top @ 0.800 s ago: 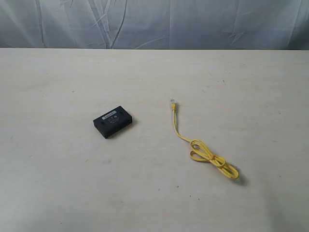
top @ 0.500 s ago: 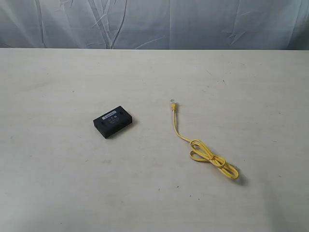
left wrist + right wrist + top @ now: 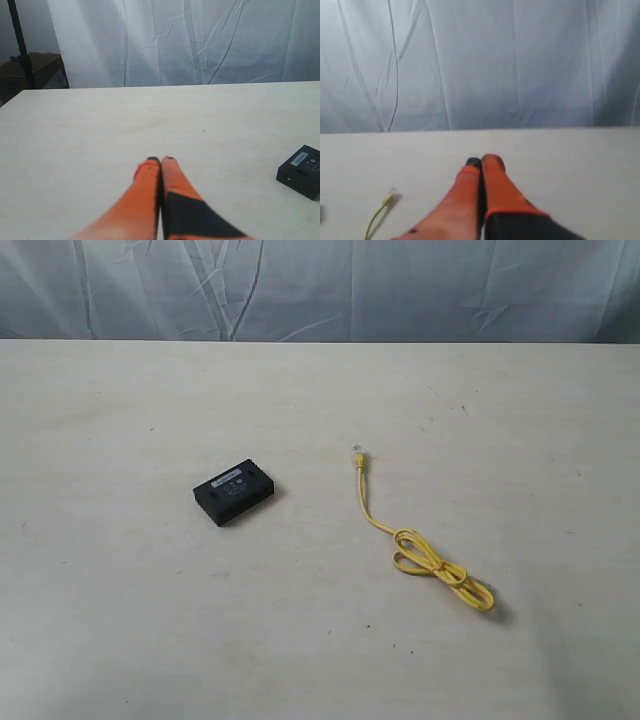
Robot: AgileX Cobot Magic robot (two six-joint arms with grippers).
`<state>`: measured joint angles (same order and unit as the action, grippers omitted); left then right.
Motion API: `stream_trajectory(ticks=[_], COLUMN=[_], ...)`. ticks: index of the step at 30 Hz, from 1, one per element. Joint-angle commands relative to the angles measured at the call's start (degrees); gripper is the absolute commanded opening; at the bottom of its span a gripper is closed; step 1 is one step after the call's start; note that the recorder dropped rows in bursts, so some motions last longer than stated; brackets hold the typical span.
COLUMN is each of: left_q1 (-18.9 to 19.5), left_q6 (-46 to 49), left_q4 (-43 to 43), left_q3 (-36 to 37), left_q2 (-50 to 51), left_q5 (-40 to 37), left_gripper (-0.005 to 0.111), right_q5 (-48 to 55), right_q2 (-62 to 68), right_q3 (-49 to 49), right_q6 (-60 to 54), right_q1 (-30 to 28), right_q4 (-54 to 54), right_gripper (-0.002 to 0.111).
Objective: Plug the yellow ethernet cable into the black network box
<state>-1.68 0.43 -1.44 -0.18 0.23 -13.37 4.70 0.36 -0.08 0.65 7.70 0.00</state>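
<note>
**Desk:** While neither arm shows in the exterior view, where do the task's things lie?

**Photographer:** The yellow ethernet cable point(image 3: 432, 565) lies right of centre on the pale table point(image 3: 150, 620). Its free end runs up the frame to a clear plug point(image 3: 357, 453), and the rest is bundled in loops toward the lower right. The black network box point(image 3: 234, 492) sits flat, left of centre and well apart from the cable, nothing plugged in.

**Desk:** How will they handle?

**Photographer:** The cord looks light and limp, so the loops should trail and flop. The plug is small and rigid, and its latch is probably delicate. The best hold is likely the yellow boot just behind the plug, with the tip left free. The box looks light and smooth, so it may slide under a push and probably needs bracing. I cannot tell which face carries the port.

**Desk:** And the arms?

**Photographer:** The left gripper point(image 3: 160, 160) has its orange fingers pressed together around nothing. It is poised above bare table, pointing toward the white curtain point(image 3: 400, 290), with the box off to one side. The right gripper point(image 3: 482, 160) is likewise clenched and empty, with the plug end near but untouched.
</note>
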Motion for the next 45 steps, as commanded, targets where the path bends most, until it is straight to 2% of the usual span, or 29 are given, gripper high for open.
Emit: stream_trajectory(ticks=[1,15,18,20,25,29,34,36,40,45], left_q1=[0.10,0.10,0.10,0.10,0.10,0.10,0.10,0.10,0.10,0.10], left_q6=[-0.03,-0.03,-0.03,-0.03,-0.03,-0.03,-0.03,-0.03,-0.03,-0.03], left_q4=[-0.16,-0.16,-0.16,-0.16,-0.16,-0.16,-0.16,-0.16,-0.16,-0.16], left_q3=[0.18,0.18,0.18,0.18,0.18,0.18,0.18,0.18,0.18,0.18], left_q2=[-0.23,-0.23,-0.23,-0.23,-0.23,-0.23,-0.23,-0.23,-0.23,-0.23], left_q5=[0.09,0.09,0.09,0.09,0.09,0.09,0.09,0.09,0.09,0.09], left_gripper=[0.000,0.000,0.000,0.000,0.000,0.000,0.000,0.000,0.000,0.000], right_q5=[-8.47,-17.04,-12.87,-4.70,18.51,15.60,13.60,13.60,20.89,22.50], right_q2=[-0.36,-0.36,-0.36,1.07,18.28,30.45,38.20,42.39,58.56,71.54], right_q3=[0.08,0.08,-1.97,-7.12,-23.80,-27.23,-27.23,-27.41,-35.56,-44.30], right_q6=[-2.02,-2.15,-2.15,-2.25,-2.25,-2.10,-2.04,-3.68,-3.70,-3.70], right_q1=[-0.28,-0.28,-0.28,-0.28,-0.28,-0.28,-0.28,-0.28,-0.05,6.12], right_q4=[-5.67,-5.81,-4.44,-4.81,-5.96,-4.95,12.22,14.53,19.67,19.91], right_gripper=[-0.001,-0.001,-0.001,-0.001,-0.001,-0.001,-0.001,-0.001,-0.001,-0.001])
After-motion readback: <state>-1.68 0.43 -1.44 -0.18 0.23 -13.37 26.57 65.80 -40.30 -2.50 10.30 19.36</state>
